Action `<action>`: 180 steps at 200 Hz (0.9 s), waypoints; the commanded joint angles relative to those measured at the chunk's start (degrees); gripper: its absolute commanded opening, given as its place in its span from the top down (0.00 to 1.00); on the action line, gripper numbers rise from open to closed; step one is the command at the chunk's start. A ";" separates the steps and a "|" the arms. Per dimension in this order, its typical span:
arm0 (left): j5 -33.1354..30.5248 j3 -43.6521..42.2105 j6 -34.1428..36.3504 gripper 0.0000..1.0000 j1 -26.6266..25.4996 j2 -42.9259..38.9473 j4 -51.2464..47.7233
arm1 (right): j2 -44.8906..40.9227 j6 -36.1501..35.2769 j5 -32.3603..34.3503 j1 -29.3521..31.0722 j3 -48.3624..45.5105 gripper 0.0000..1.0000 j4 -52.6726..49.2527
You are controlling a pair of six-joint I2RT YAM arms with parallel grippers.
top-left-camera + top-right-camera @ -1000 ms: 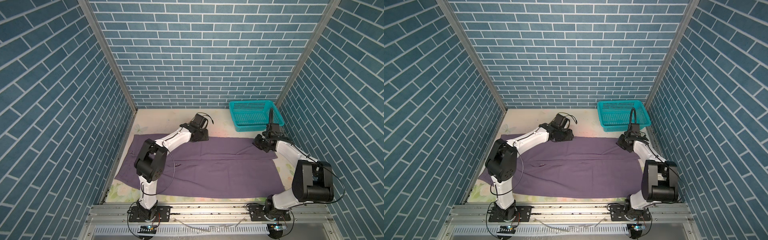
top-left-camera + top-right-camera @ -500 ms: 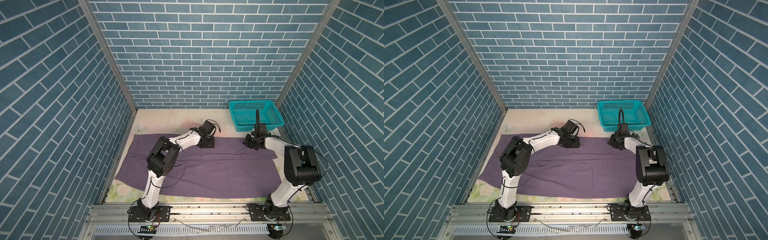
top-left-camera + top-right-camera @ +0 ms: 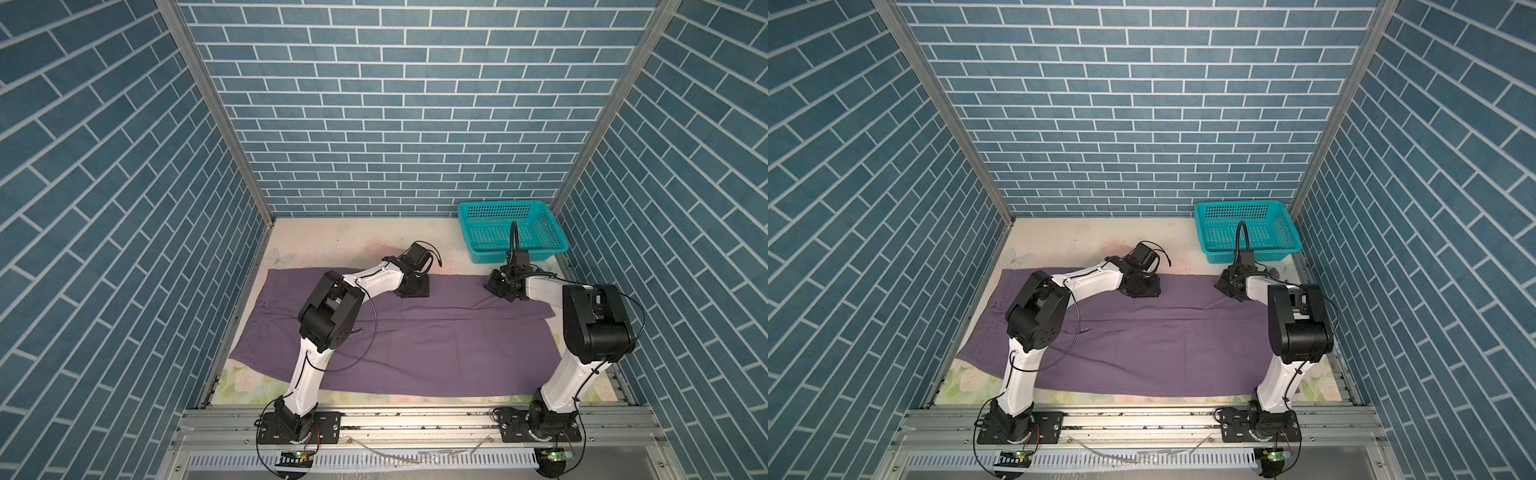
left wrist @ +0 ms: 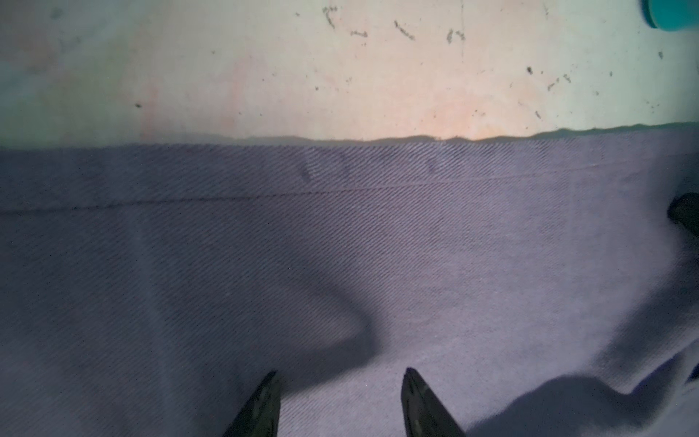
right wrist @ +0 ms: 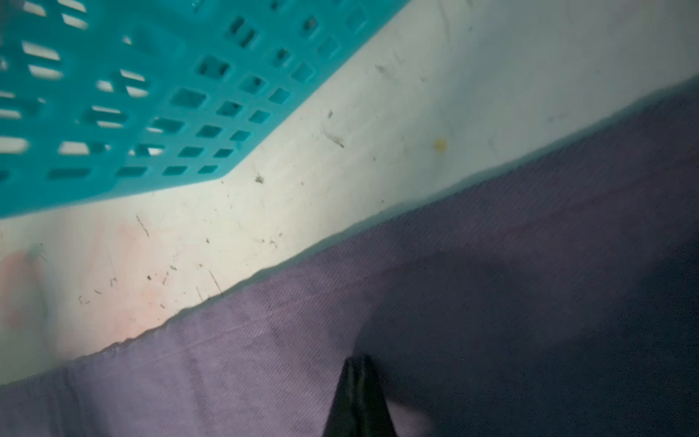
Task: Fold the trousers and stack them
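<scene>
**Item 1, trousers** (image 3: 436,340): dusty-purple, thin, spread flat across the bench (image 3: 353,245), directly under both my jaws. The long far edge runs just beyond my tips on either side, with bare bench past it.

**Item 2, left jaws:** fingertips (image 4: 263,405) standing roughly half apart with nothing between them. They sit low over flat cloth, a little inside that edge.

**Item 3, right jaws:** fingertips (image 5: 357,393) pressed together, down at the cloth near the same edge. I cannot tell whether a pinch of fabric sits between them.

**Item 4, basket** (image 3: 500,203): teal, perforated, close beyond my right jaws and well away from my left.

**Hazards, as I judge them:**
- My left jaws, closing on flat, smooth cloth, may catch only one layer or none. The fold would then drag lopsided.
- If my right jaws hold nothing, only one side lifts and the leg twists.
- Thin fabric can slide out of a shallow pinch while being carried.
- Reaching further forward on the right risks knocking the basket.
</scene>
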 commanded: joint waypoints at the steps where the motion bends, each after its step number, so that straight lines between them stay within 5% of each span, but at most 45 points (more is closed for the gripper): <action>1: -1.50 0.98 0.28 0.47 -0.13 3.49 -1.39 | 4.02 0.91 3.67 0.33 -1.63 1.00 1.89; 79: -3.54 11.97 2.63 0.47 0.00 11.85 -5.49 | 6.31 0.67 1.22 0.39 1.72 1.00 8.93; 135: -6.77 17.01 4.52 0.48 0.40 15.02 -8.27 | -11.05 0.76 -0.03 0.38 -5.15 1.00 5.70; 180: -10.14 21.57 6.19 0.48 2.57 17.80 -10.42 | -29.61 -2.18 3.62 0.25 -10.76 1.00 -8.10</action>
